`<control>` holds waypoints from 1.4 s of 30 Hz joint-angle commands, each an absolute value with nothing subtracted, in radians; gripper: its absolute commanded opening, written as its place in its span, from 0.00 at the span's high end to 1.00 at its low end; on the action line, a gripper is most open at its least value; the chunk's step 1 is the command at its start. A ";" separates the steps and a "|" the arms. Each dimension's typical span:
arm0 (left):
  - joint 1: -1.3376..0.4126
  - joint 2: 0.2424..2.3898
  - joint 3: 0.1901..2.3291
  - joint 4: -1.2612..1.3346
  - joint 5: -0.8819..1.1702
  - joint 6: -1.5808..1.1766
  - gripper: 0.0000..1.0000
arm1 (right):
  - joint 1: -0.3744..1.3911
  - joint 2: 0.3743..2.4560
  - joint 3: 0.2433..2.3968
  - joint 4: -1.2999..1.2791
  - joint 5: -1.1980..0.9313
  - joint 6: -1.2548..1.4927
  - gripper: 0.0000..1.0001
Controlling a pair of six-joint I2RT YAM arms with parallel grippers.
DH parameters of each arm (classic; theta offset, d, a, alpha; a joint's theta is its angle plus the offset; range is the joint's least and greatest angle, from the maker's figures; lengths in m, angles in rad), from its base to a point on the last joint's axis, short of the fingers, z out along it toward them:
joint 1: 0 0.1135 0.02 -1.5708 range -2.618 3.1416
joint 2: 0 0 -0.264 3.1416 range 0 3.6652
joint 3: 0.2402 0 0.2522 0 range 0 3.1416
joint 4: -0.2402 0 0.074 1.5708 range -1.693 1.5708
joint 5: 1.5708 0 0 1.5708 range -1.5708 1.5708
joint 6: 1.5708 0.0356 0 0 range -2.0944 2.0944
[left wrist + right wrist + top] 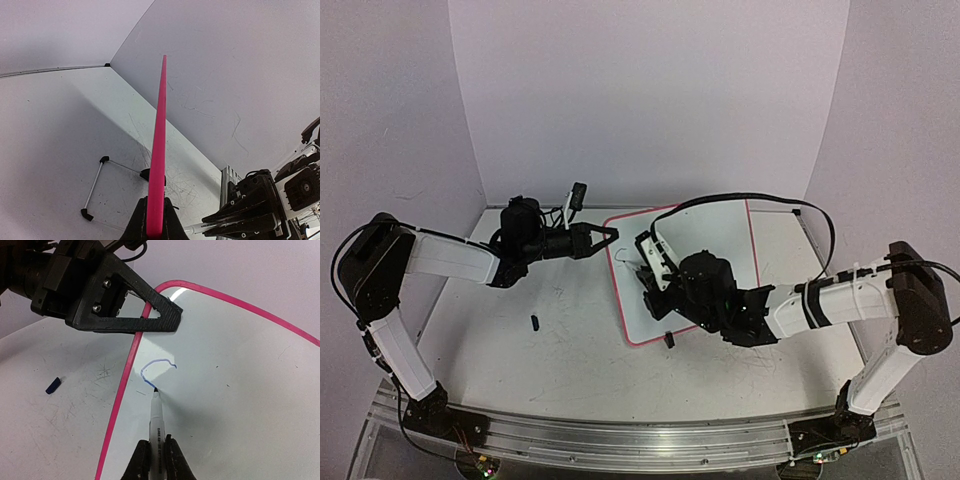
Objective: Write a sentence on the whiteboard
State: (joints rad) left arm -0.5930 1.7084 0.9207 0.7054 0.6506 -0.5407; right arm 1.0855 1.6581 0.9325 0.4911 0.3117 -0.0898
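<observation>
The left tool [155,222] is pinched shut on the pink rim of the whiteboard [240,365] near its far left corner, likely to stop it sliding under pen pressure. The board lies on the table [550,330], right of centre. The right tool [156,460] clamps a blue marker [155,415] by its barrel, with the tip on the board. Only one curve of the sentence [143,373] is written.

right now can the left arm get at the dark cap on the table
Probably not without letting go: the left tool is shut on the whiteboard rim. The cap itself lies unobstructed on the table.
</observation>
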 commanded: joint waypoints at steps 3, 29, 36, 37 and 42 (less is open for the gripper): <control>-0.617 1.687 0.924 0.636 0.648 -0.489 1.00 | 1.083 1.622 0.915 0.462 0.364 -0.067 1.00; -0.617 1.686 0.925 0.634 0.651 -0.488 1.00 | 1.084 1.599 0.874 0.444 0.352 -0.030 1.00; -0.617 1.685 0.925 0.634 0.652 -0.488 1.00 | 1.095 1.610 0.877 0.442 0.341 -0.028 1.00; -0.617 1.685 0.925 0.634 0.652 -0.488 1.00 | 1.096 1.611 0.876 0.442 0.340 -0.027 1.00; -0.618 1.686 0.926 0.634 0.653 -0.487 1.00 | 1.106 1.620 0.878 0.442 0.335 -0.024 1.00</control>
State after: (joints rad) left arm -0.5934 1.7081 0.9207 0.7052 0.6513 -0.5392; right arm 1.0956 1.6245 0.8856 0.4527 0.3331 -0.0402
